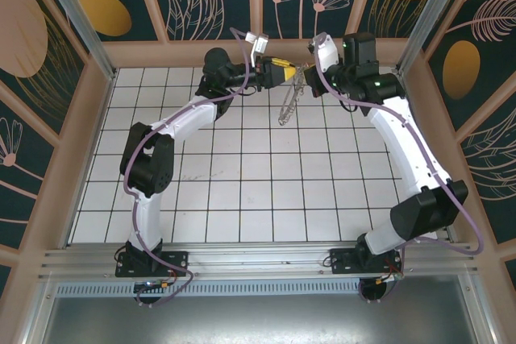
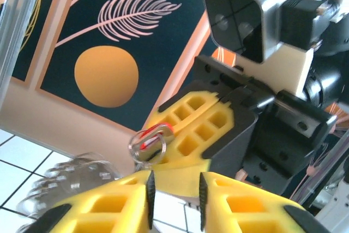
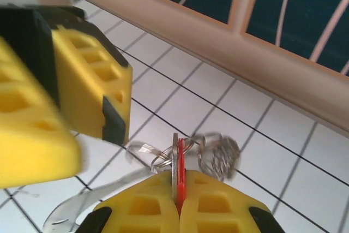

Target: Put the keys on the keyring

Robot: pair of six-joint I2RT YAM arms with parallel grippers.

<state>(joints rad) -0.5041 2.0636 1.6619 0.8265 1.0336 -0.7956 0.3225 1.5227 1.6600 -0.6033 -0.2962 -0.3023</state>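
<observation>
A white tiled tabletop [image 1: 242,191], ruled with dark grout lines, is enclosed along its left, far and right edges by a pale wooden frame [image 1: 161,52]. Beyond the tabletop, dark teal panels [image 1: 278,22] are set, painted with pink leaves and an orange disc [image 1: 105,12]. Along its near edge an aluminium rail [image 1: 258,254] is mounted, and nearer still a grey metal sheet [image 1: 258,320] is laid.

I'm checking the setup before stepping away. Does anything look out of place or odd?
Nothing looks damaged or spilled. One odd sight: the keyring dangles limp in mid-air above the table, by the red key pinched in the right gripper.
</observation>
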